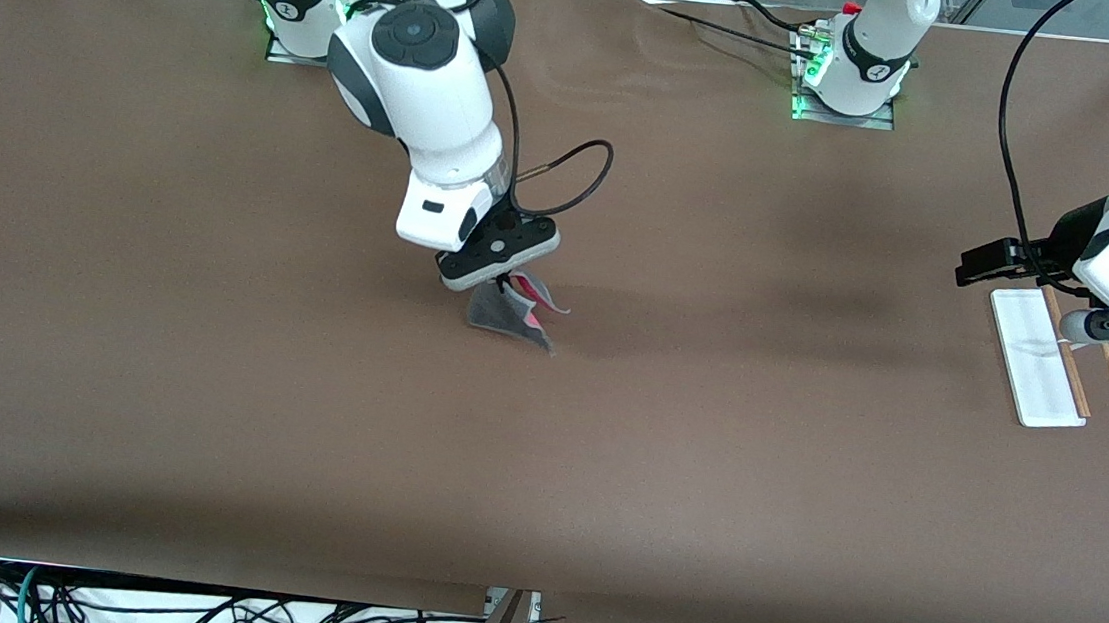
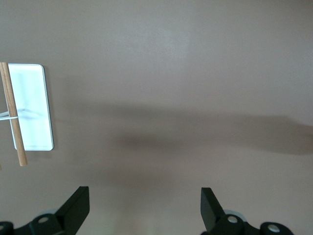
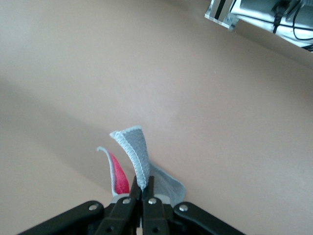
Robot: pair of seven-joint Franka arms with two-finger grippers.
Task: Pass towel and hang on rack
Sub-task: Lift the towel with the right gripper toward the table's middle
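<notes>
My right gripper (image 1: 506, 292) is shut on the towel (image 1: 514, 313), a grey cloth with a lighter stitched border and a pink-red patch. It holds the towel by a fold over the middle of the table, and the cloth hangs down toward the surface. In the right wrist view the towel (image 3: 134, 161) is pinched between the closed jaws. The rack (image 1: 1037, 359), a white flat base with two thin wooden rods, stands at the left arm's end of the table. My left gripper (image 1: 986, 261) is open and empty over the table beside the rack (image 2: 30, 110).
The brown table (image 1: 208, 372) spreads wide between the towel and the rack. Cables hang along the table's front edge. The arms' bases stand at the back edge.
</notes>
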